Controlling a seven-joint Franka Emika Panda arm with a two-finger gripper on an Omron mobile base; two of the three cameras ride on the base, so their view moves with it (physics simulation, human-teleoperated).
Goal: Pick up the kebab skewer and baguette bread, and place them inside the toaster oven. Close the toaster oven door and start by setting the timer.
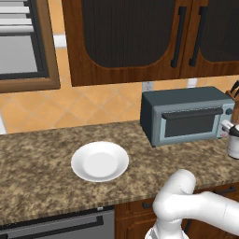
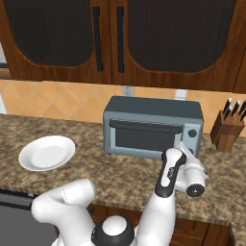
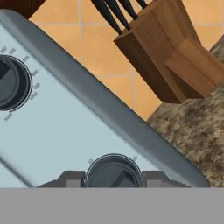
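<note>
The grey-blue toaster oven [image 1: 186, 100] [image 2: 153, 111] stands at the back of the counter. Its door [image 1: 191, 126] [image 2: 144, 138] is closed, and nothing shows through the dark glass. My gripper [image 1: 227, 127] [image 2: 183, 148] [image 3: 113, 180] is at the oven's right-hand panel. In the hand view the fingertips [image 3: 72, 179] sit tight on either side of the lower knob [image 3: 113, 169], so the gripper is shut on it. The upper knob [image 3: 11, 83] is free. The kebab skewer and the baguette bread are out of view.
A white plate [image 1: 99, 161] [image 2: 47, 153] lies bare on the counter left of the oven. A wooden knife block [image 2: 227, 127] [image 3: 166, 57] stands just right of the oven. Dark-fronted wall cabinets [image 2: 120, 33] hang above.
</note>
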